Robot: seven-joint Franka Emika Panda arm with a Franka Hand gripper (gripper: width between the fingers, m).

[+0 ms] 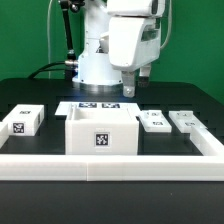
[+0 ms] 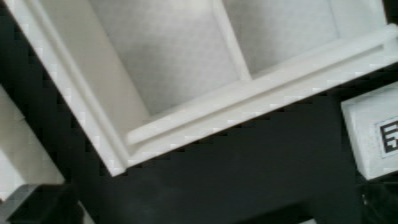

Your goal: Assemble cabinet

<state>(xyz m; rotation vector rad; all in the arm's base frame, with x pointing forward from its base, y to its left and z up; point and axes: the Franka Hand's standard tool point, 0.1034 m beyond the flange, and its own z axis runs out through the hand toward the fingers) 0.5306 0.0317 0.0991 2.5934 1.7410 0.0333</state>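
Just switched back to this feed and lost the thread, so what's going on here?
The arm's gripper hangs low over the table by the far side of the cabinet, the open white box in the middle. I can't tell how its jaws stand. The wrist view looks into the box's hollow inside. A small tagged block lies apart at the exterior view's left. An inner tagged panel and an outer tagged panel lie at its right.

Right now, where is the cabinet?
In the exterior view the cabinet stands at the centre, in front of the marker board, between a small tagged block at the exterior view's left and two flat parts at its right.
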